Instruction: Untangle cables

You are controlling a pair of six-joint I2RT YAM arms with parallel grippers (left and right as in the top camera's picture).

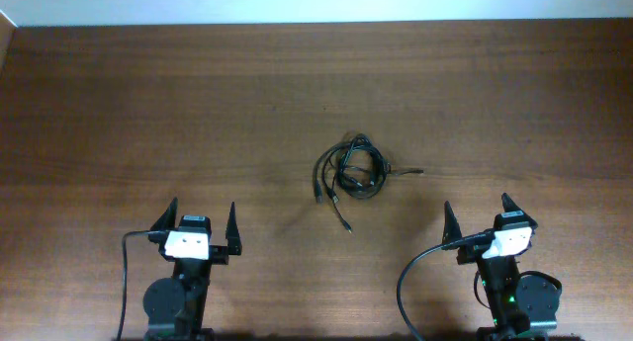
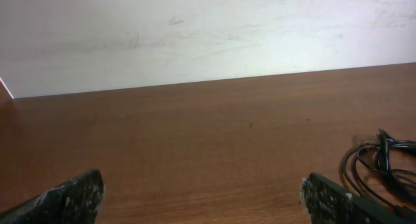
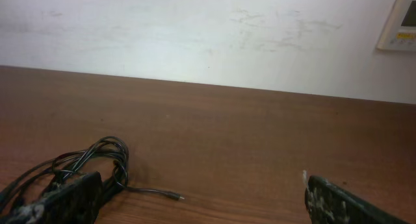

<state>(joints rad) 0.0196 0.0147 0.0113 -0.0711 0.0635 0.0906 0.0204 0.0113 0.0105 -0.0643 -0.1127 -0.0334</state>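
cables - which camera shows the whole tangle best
The overhead view: the cables show whole there, every loop and loose end in frame. The left wrist view catches only a few loops at its right edge; the right wrist view shows part at its lower left, cut off.

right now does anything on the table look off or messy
Only the cables: they lie bunched in a tangled coil near the middle of the table, plug ends straggling out. Nothing looks spilled or damaged.

Soft, even indoor light, medium bright. Overhead view is sharp: cables [image 1: 351, 173] crisp, no hard shadows on the table [image 1: 198, 104]. Wrist views softer and grainy; wall [image 2: 195, 36] behind the table nearly overexposed, faint sheen along the table's far edge.
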